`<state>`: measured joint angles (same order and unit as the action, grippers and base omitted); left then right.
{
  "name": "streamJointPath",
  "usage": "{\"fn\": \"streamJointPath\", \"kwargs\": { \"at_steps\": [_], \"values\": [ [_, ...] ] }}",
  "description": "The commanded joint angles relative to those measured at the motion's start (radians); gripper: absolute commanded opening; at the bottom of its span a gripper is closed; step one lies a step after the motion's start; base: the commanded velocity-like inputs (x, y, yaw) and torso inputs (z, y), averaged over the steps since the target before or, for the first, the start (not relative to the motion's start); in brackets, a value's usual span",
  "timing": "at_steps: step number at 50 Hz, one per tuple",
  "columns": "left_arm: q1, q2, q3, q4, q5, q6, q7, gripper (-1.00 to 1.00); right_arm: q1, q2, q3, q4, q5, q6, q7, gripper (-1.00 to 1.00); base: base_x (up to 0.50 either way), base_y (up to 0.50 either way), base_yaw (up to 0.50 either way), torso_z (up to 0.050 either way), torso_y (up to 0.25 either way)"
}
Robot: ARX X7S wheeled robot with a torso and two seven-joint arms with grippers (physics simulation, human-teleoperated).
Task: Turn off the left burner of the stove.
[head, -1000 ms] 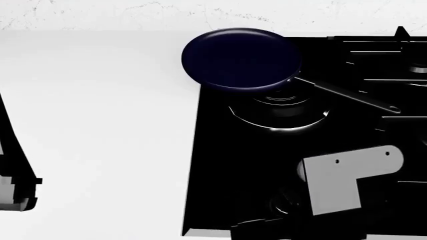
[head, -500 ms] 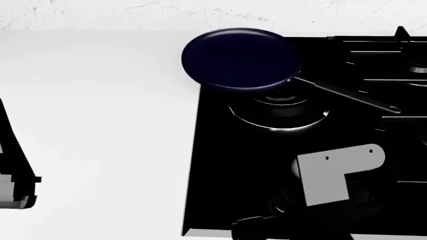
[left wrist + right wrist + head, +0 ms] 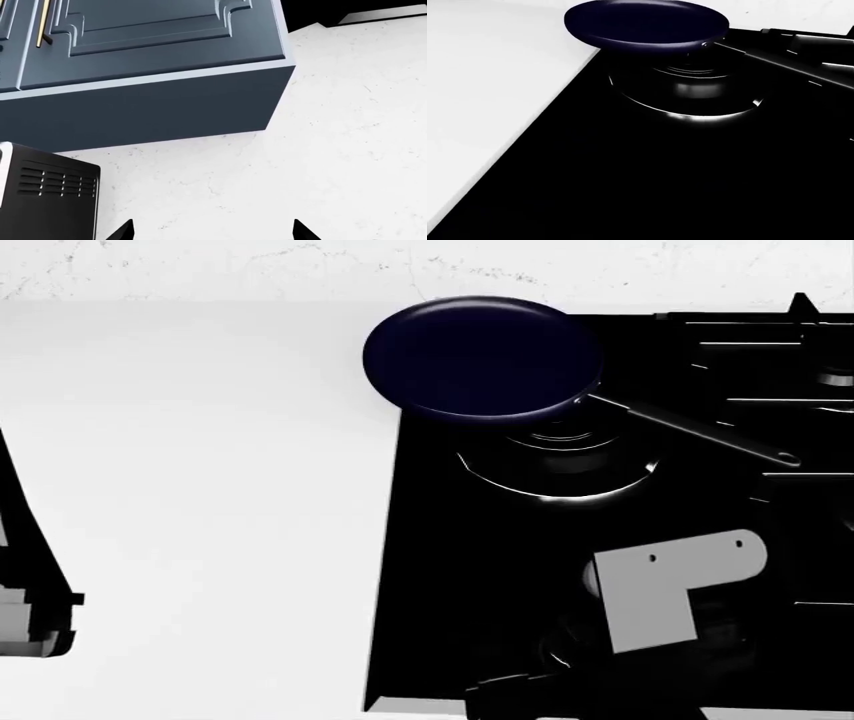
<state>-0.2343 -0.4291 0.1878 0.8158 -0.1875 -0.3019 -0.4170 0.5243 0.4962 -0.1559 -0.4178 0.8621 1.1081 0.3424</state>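
Note:
The stove (image 3: 441, 570) is a glossy black cooktop on the right of the head view. Its left burner (image 3: 561, 458), wide stacked rings with a shiny rim, lies under a dark blue frying pan (image 3: 481, 355) that sits off-centre, toward the far left. Both also show in the right wrist view, the burner (image 3: 694, 95) and the pan (image 3: 647, 22). My right arm's grey bracket (image 3: 667, 590) hangs over the stove's front part. The right gripper (image 3: 521, 685) is a dark shape at the front edge, black on black, by a faint round knob (image 3: 571, 642). My left gripper (image 3: 212, 234) is open and empty.
White counter (image 3: 187, 490) lies left of the stove, with my left arm (image 3: 27, 615) at its left edge. The pan's long handle (image 3: 707, 435) reaches right toward the grates (image 3: 774, 350). The left wrist view shows a blue wall cabinet (image 3: 147, 60) and a black appliance (image 3: 47, 200).
My right arm's grey bracket has shifted a little to the left. In the last half second it has barely moved. The left arm is still.

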Motion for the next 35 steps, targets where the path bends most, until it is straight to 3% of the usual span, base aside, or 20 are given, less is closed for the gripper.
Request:
{"fn": "streamJointPath", "kwargs": {
  "at_steps": [1, 11, 12, 35],
  "values": [
    [0.006, -0.006, -0.003, 0.008, -0.004, 0.000, -0.003, 1.00, -0.008, 0.003, 0.007, -0.010, 0.017, 0.000, 0.010, 1.00, 0.00, 0.00, 0.00, 0.000, 0.000],
    [0.002, -0.009, -0.005, 0.014, -0.011, -0.008, -0.006, 1.00, -0.005, 0.007, 0.007, -0.010, 0.020, 0.001, 0.015, 1.00, 0.00, 0.00, 0.00, 0.000, 0.000],
    [0.002, -0.009, -0.005, 0.013, -0.010, -0.009, -0.007, 1.00, -0.006, 0.007, 0.008, -0.010, 0.020, 0.001, 0.015, -1.00, 0.00, 0.00, 0.00, 0.000, 0.000],
    [-0.004, -0.008, -0.001, 0.006, -0.015, -0.006, -0.014, 1.00, 0.009, 0.011, -0.002, -0.014, 0.030, 0.013, 0.030, -1.00, 0.00, 0.00, 0.00, 0.000, 0.000]
  ]
}}
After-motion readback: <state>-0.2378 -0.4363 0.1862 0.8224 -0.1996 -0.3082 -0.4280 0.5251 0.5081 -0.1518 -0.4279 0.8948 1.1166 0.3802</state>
